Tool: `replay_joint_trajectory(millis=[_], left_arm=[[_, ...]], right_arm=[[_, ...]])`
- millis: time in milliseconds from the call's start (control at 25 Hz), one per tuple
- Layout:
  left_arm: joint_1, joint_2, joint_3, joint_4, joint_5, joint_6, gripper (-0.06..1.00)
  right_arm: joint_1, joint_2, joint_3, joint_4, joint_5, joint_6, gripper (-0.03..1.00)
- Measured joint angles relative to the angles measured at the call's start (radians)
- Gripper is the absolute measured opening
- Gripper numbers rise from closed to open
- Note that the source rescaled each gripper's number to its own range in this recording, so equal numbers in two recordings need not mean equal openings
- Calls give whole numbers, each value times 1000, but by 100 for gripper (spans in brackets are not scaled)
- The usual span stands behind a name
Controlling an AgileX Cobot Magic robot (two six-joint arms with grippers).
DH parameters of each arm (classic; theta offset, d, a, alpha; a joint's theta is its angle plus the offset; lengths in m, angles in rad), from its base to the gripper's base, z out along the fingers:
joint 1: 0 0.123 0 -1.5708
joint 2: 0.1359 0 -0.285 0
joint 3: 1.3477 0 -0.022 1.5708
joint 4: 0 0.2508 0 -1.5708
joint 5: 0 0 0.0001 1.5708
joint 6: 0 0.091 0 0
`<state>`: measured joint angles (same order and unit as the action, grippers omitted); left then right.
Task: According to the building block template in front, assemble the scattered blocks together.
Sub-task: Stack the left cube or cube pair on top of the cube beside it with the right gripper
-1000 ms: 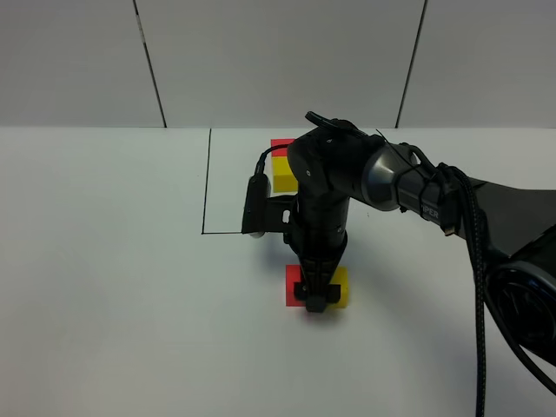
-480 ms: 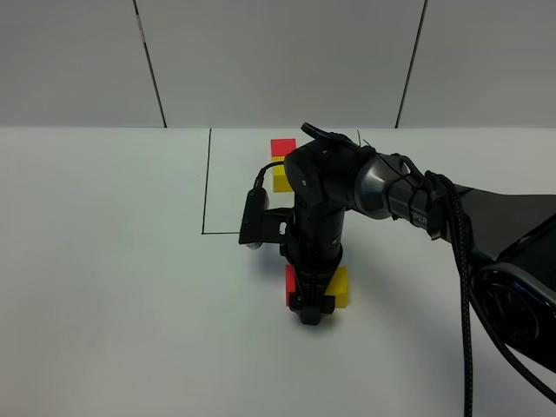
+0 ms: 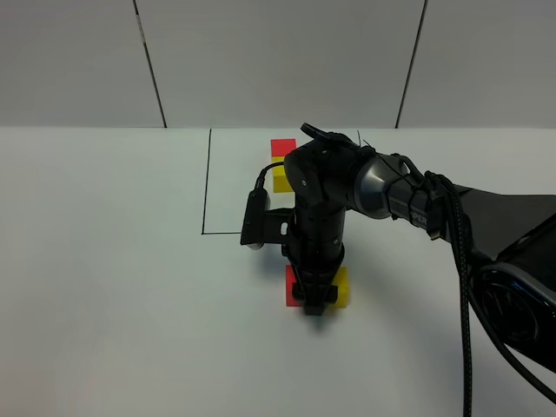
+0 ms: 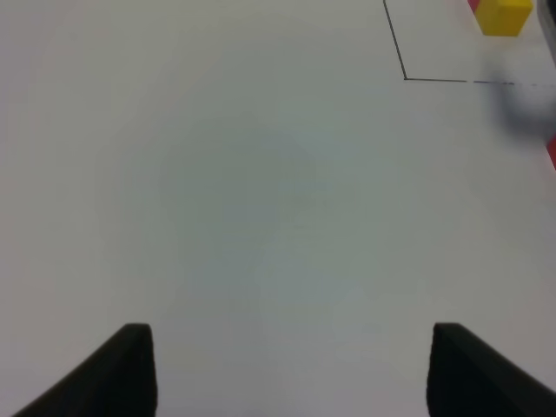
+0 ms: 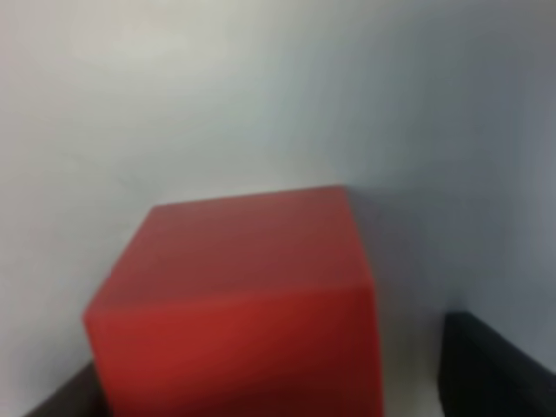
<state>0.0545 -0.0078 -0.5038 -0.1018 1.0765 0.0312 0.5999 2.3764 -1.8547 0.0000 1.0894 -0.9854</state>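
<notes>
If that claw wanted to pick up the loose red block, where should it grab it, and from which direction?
Probably from straight above, pinching two opposite flat sides. The red block is a plain cube resting flat on the table, so its upright faces are parallel. The yellow block sits close on one side, so the two faces not toward it look easiest to reach.

Right arm stretches in from three o'clock, elbow bent, forearm dropping steeply with the wrist pointing straight down. Right gripper point(image 3: 314, 300) sits low at the table near centre frame, fingers point(image 5: 486, 365) spread apart at the edges of its wrist view. Left gripper point(image 4: 287, 369) hovers over bare surface, fingertips point(image 4: 122, 369) wide apart.
</notes>
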Motion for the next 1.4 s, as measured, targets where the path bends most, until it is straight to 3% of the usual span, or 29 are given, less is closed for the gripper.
replay_joint_trajectory(millis=[200,520,680,840,1000,1200,1400], left_arm=[[0,0,0,0,0,0,46],[0,0,0,0,0,0,46],[0,0,0,0,0,0,46],[0,0,0,0,0,0,46],[0,0,0,0,0,0,46],[0,0,0,0,0,0,46],[0,0,0,0,0,0,46]], right_arm=[[1,0,0,0,8,0,1],[1,0,0,43,-4,7,1],[0,-3,0,76,-14,118,1],[1,-13,3,105,-41,379,1],[1,-47,8,104,-47,726,1],[1,-63,8,21,-45,1168,1],[1,-63,8,0,-20,1404,1]])
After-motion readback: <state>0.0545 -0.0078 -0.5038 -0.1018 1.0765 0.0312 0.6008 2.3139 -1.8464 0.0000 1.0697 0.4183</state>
